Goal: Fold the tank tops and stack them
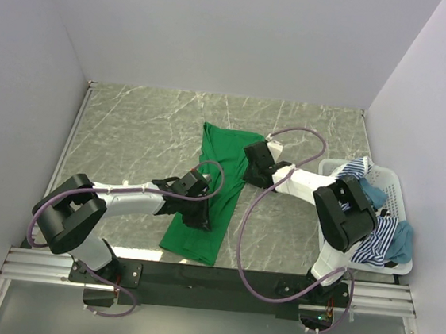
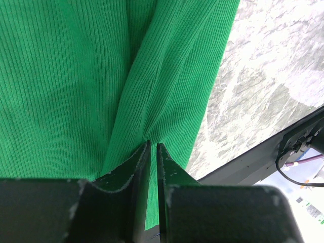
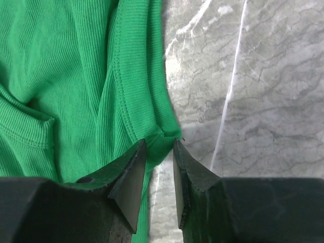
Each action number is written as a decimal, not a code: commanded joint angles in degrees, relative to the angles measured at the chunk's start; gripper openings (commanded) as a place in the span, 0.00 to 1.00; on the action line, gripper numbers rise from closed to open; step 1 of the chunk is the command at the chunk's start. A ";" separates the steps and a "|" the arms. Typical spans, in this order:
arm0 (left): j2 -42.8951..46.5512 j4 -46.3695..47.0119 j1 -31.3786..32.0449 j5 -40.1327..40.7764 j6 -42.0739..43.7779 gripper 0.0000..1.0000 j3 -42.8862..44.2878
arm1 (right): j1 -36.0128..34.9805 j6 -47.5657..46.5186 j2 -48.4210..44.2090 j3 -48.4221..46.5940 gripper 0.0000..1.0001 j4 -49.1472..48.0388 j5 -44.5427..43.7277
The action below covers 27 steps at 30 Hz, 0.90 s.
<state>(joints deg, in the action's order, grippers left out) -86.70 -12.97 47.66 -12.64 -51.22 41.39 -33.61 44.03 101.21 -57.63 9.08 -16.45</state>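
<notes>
The green tank top (image 1: 212, 194) lay part-folded, left fingers (image 2: 134, 169) pinching it, right fingers (image 3: 129, 174) apart at its hem; striped top (image 1: 374, 248) and teal top (image 1: 402, 243) lay unfolded in the basket (image 1: 395, 187).

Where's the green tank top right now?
Top view: the green tank top lies lengthwise mid-table between the two arms, left of the white basket; the left tool pinches it.

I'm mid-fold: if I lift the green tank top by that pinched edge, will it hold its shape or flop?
Probably flop: the green tank top is thin ribbed knit, puckering where the left fingers pinch it. It is likely light, dragging easily over the smooth marble-look table. The hem by the open right fingers curls, so expect edges to roll.
</notes>
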 commanded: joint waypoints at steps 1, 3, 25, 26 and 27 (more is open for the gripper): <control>1.62 1.11 -0.20 -0.10 1.30 0.16 0.10 | -0.32 0.97 0.83 0.15 0.34 -2.67 -1.66; 1.71 0.93 -0.11 -0.10 1.30 0.16 0.19 | -0.32 1.06 0.48 0.32 0.27 -2.93 -1.83; 2.23 0.49 -0.20 0.16 1.47 0.15 0.10 | -1.99 -3.78 0.83 -13.29 0.00 9.46 -8.60; 2.23 0.58 -0.11 0.16 1.30 0.15 0.10 | -2.16 -3.86 1.79 -14.08 0.00 9.72 -8.60; 2.32 0.58 -0.20 0.25 1.30 0.16 0.01 | -2.43 -4.13 2.41 -14.96 0.00 10.08 -8.51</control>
<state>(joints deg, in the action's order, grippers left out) -86.70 -12.99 47.66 -12.62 -51.07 41.39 -35.09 41.15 101.86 -68.58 17.67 -22.02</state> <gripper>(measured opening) 0.156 0.007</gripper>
